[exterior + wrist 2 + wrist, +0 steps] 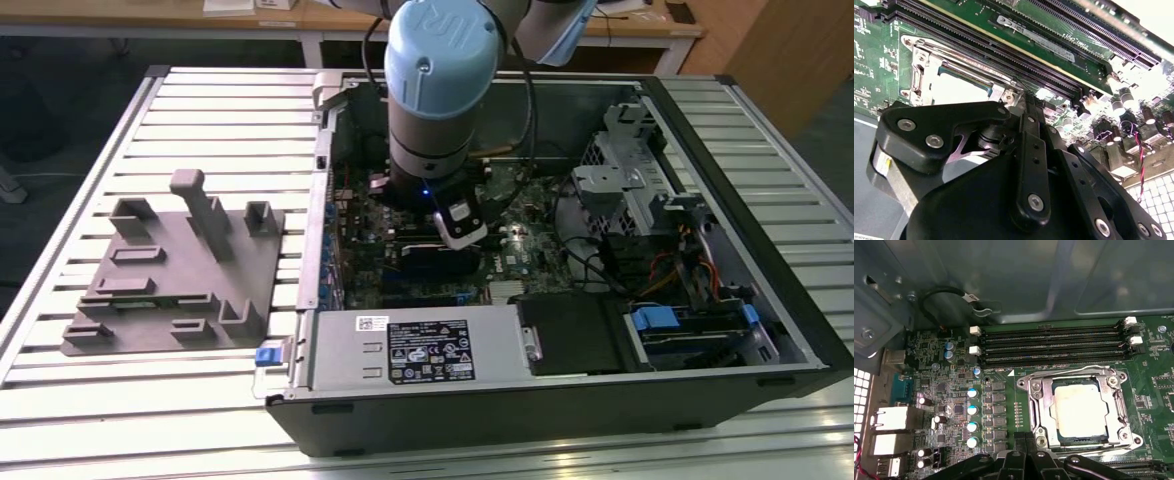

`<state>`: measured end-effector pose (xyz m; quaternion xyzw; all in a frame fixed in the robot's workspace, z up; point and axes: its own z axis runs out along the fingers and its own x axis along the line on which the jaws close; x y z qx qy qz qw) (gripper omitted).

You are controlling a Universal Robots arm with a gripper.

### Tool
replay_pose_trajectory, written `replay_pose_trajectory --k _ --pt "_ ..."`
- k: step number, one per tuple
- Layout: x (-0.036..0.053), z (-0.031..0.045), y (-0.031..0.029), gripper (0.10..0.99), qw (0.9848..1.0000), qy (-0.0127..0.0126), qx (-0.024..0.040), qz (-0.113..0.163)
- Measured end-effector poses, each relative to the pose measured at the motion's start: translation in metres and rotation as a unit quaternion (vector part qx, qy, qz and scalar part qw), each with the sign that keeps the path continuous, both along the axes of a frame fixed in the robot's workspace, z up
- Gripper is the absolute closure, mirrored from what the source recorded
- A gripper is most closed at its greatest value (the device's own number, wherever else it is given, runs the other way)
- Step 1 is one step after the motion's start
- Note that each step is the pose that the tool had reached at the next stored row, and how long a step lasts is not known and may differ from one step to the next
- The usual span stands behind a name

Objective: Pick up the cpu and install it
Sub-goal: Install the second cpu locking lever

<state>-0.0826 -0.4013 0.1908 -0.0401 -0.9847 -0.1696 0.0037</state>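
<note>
**Arm lowered into the open computer case, chip seated in its socket**

The tool [461, 228] hangs inside the open computer case [561, 400], low over the green circuit board [1004, 395], at the end of the arm [438, 90] with its pale blue joint cover. In the second wrist view the tool's black linkage [1024, 165] takes up the foreground, with its tips just beside the metal socket frame [921, 75]; the fingers are pressed together, and nothing is seen held between them. In the first wrist view the black finger links [1019, 465] lie along the lower edge, just beside the socket.

The cpu [1078, 412], a pale silver square, lies flat in the socket, bounded by the metal socket frame [1034, 405]. Beyond the socket run four long black memory slots [1051, 342] with white clips at their ends. Beside the socket stands a column of small silver-topped capacitors [972, 417], and near them the metal port housings [891, 420] at the board's edge.

In the exterior view the case lies on its side on a slatted metal table [200, 110]. A power supply [414, 348] with a label fills the near corner of the case. On the exterior view's left, well apart from the tool, a grey tray [174, 290] with upright blocks rests on the table.
</note>
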Motion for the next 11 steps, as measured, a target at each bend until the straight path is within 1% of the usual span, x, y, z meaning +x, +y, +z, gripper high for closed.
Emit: replay_pose_trajectory --k 3,7,11 --pt "0.0 -0.0027 0.0 0.98 1.0 0.0 0.0 0.0" --pt "0.0 -0.0032 0.0 0.98 1.0 0.0 -0.0001 0.0" --pt "0.0 0.0005 0.0 0.98 1.0 -0.0001 0.0007 0.0"
